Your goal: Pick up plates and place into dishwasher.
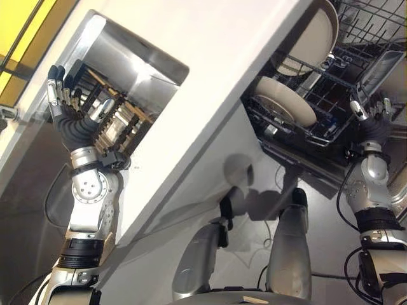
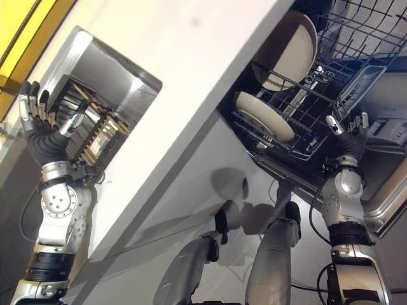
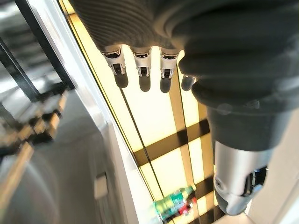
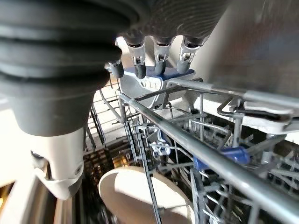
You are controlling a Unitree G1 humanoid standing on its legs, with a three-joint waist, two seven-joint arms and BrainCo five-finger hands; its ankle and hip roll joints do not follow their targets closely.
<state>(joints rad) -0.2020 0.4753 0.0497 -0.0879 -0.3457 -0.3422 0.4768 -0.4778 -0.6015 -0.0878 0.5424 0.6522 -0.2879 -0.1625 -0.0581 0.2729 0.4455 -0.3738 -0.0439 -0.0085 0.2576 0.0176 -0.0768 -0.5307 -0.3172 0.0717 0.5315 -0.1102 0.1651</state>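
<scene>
White counter (image 1: 216, 76) runs across middle, sink (image 1: 137, 70) set in left part. Dishwasher rack (image 1: 331, 82) of dark wire pulled out at right. Two cream plates stand in rack: far plate (image 1: 315, 35) upright, near plate (image 1: 286, 100) tilted just beside it. Wooden drying rack (image 1: 117, 121) sits in sink. Left hand (image 1: 63, 95) over sink's left edge, fingers straight, empty. Right hand (image 1: 375, 114) beside rack's right rim, fingers relaxed, empty.

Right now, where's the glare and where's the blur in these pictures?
Left eye view: glare streaks the steel sink wall by the left hand. Left wrist view: the yellow window backlights the fingers, and the green bottle is blurred. Right wrist view: the right hand and plate are soft, the dishwasher rack wires sharper.
</scene>
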